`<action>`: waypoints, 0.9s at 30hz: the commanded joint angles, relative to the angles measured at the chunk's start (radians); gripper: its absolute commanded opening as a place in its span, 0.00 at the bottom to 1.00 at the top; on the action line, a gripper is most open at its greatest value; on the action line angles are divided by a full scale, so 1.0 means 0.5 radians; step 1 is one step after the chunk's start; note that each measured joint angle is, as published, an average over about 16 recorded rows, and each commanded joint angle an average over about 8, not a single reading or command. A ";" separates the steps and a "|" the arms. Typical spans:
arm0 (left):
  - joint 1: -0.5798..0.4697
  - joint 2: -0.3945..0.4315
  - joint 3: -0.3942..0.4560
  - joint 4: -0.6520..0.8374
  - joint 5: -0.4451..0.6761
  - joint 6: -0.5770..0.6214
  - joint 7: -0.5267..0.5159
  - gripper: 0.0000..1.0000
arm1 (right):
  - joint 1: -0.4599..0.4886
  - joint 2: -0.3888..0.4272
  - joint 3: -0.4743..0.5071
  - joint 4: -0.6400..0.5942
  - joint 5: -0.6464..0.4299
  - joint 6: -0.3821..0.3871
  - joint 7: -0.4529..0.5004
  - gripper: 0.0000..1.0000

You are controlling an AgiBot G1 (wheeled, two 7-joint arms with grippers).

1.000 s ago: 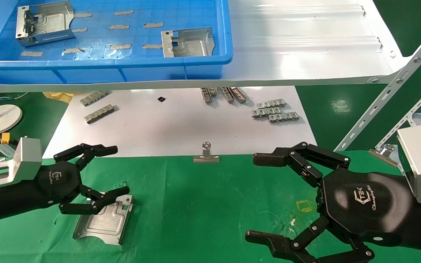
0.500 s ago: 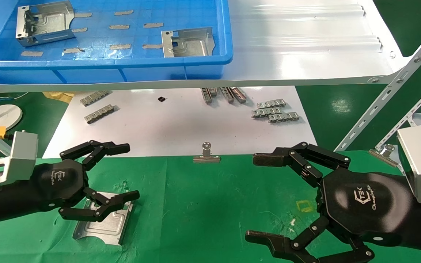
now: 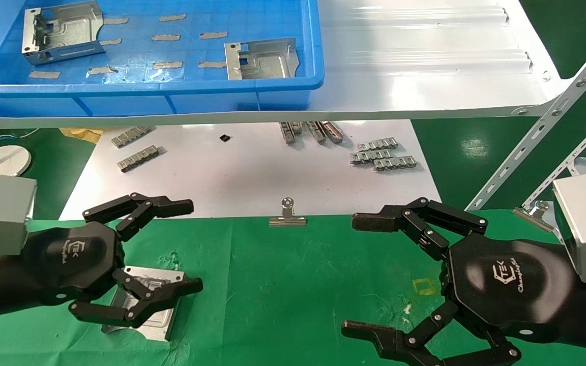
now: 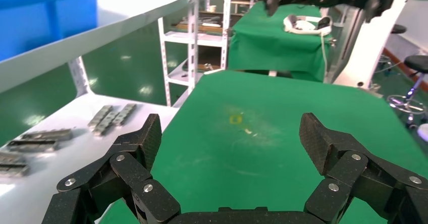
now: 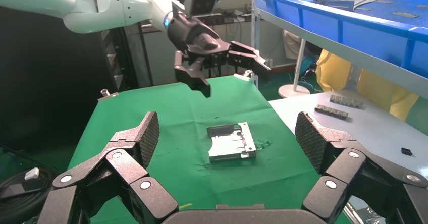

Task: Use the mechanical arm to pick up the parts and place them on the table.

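One silver part (image 3: pixel 156 277) lies flat on the green table (image 3: pixel 283 284); the right wrist view shows it (image 5: pixel 231 143) resting free on the cloth. My left gripper (image 3: pixel 195 245) hovers over it, open, with nothing between its fingers (image 4: pixel 146 138). Its lower finger hides the part's middle in the head view. My right gripper (image 3: pixel 349 275) stays open and empty at the near right of the table. Two more parts sit in the blue bin, one at the left (image 3: pixel 61 33) and one near the front rim (image 3: pixel 261 58).
The blue bin (image 3: pixel 242 96) stands on a glossy white shelf (image 3: pixel 425 76) overhanging the back. Below it a white sheet (image 3: pixel 252 173) carries grey ribbed strips (image 3: pixel 382 155). A binder clip (image 3: pixel 287 216) holds the cloth edge. Slanted shelf struts (image 3: pixel 542 127) rise at the right.
My left gripper has lifted off the part on the cloth and drifted a little forward and right, still open. The part stays where it lay. The right arm has not moved.
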 commanded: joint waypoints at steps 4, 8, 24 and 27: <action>0.060 -0.028 -0.099 -0.181 0.010 -0.017 -0.132 1.00 | 0.000 0.000 0.000 0.000 0.000 0.000 0.000 1.00; 0.107 -0.050 -0.179 -0.326 0.019 -0.031 -0.237 1.00 | 0.000 0.000 0.000 0.000 0.000 0.000 0.000 1.00; 0.256 -0.118 -0.426 -0.777 0.043 -0.072 -0.549 1.00 | 0.000 0.000 0.000 0.000 0.000 0.001 0.000 1.00; 0.260 -0.120 -0.431 -0.784 0.044 -0.074 -0.550 1.00 | 0.000 0.000 0.000 0.000 0.000 0.001 0.000 1.00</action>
